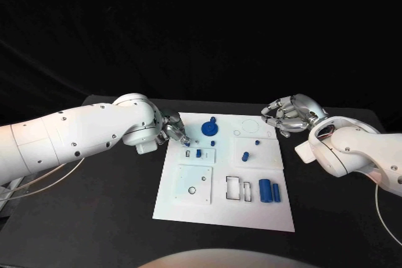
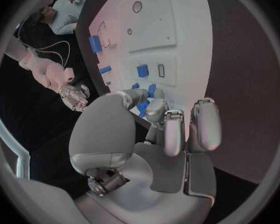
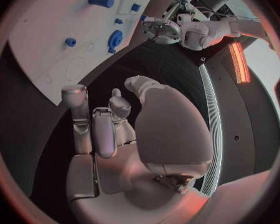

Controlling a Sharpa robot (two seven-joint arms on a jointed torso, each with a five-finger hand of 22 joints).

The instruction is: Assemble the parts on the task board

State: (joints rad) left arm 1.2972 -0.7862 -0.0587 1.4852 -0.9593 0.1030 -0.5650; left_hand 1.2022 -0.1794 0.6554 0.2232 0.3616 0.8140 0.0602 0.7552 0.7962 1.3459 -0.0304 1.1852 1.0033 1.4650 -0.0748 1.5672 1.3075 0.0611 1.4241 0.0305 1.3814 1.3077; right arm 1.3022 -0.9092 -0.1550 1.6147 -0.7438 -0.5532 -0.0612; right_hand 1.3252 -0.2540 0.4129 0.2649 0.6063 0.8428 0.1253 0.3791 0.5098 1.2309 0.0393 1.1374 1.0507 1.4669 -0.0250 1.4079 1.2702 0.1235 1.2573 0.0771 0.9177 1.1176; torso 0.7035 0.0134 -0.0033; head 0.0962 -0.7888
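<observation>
Nearest the head camera, the white board [image 1: 225, 213] lies flat on the black table [image 1: 100, 221], and blue parts sit across it: two cylinders [image 1: 269, 190] side by side near its right edge, a peg [image 1: 244, 157] above them, a round gear-like piece [image 1: 210, 128] near the far edge, and a small block [image 1: 198, 153] in a recessed panel at the left. Over the board's far left corner, the left hand [image 1: 172, 132] points its fingers down toward that panel; whether a fingertip touches the board cannot be told from above. From the left wrist, the same fingers [image 2: 154, 109] show closer, curled around something blue [image 2: 142, 107] just short of the panel, though how firmly it is held is unclear. The block [image 2: 142, 70] stands there beside a narrow slot [image 2: 161, 70], a detail small from overhead. Off the board's far right corner, the right hand [image 1: 289, 115] hovers with fingers curled in. Its wrist camera shows those fingers [image 3: 102, 129] bent over the dark table and holding nothing, with the gear [image 3: 115, 38] well beyond them.
</observation>
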